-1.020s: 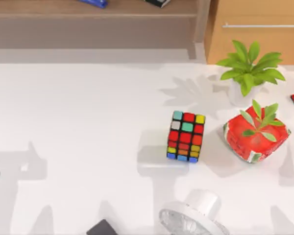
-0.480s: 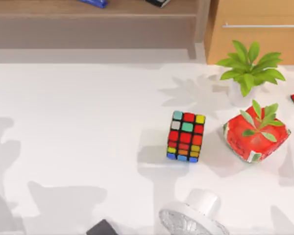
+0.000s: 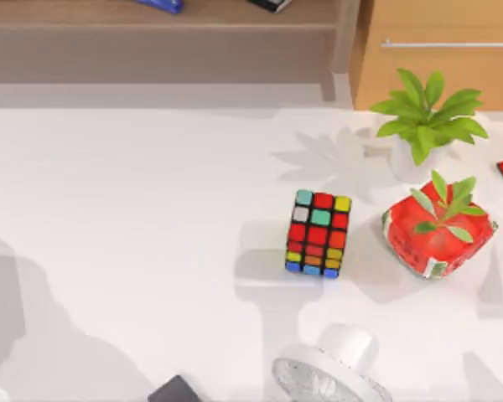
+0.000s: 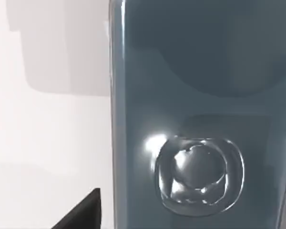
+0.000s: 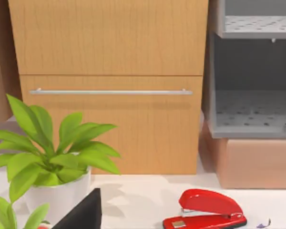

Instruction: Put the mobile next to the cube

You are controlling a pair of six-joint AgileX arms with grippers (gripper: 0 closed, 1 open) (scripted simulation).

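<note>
Mobile (image 4: 200, 114) sits very close under your left wrist camera, you cannot tell the jaws' state, and it may slip before reaching the cube (image 3: 318, 234).

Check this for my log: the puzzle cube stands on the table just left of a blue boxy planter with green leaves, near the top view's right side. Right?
Not quite: the planter is red, not blue. The top view shows it. The rest holds: the puzzle cube stands on the white table just left of that boxy planter with green leaves, toward the top view's right side.
</note>
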